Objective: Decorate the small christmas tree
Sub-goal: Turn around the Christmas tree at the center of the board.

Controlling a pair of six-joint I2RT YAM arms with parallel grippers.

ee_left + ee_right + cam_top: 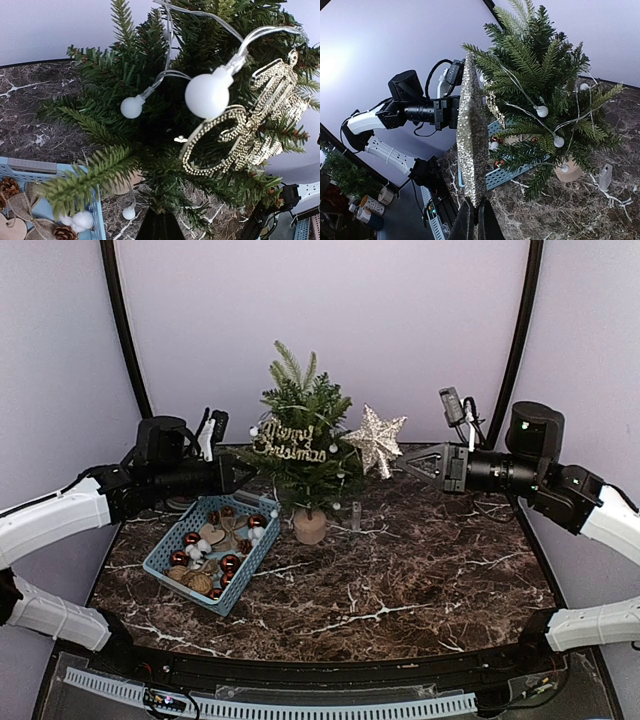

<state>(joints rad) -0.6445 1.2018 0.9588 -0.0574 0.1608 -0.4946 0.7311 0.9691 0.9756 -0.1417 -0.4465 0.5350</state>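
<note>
Beside small christmas tree [305, 455], right hand [408, 463] pinches glitter star [375, 440].

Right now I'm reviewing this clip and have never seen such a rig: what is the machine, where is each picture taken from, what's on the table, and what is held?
Two robot arms are bolted at the near edge of a marble-patterned table. One picture looks down from above and behind them; the other two come from a camera on each wrist. On the table stands the small christmas tree, wearing white bulb lights and a gold Merry Christmas sign. Beside it is a blue basket of red baubles, pine cones and wooden hearts. The right gripper is shut on a glittery star, seen edge-on by its own camera. The left gripper is shut beside the tree; whether it pinches anything is unclear.
</note>
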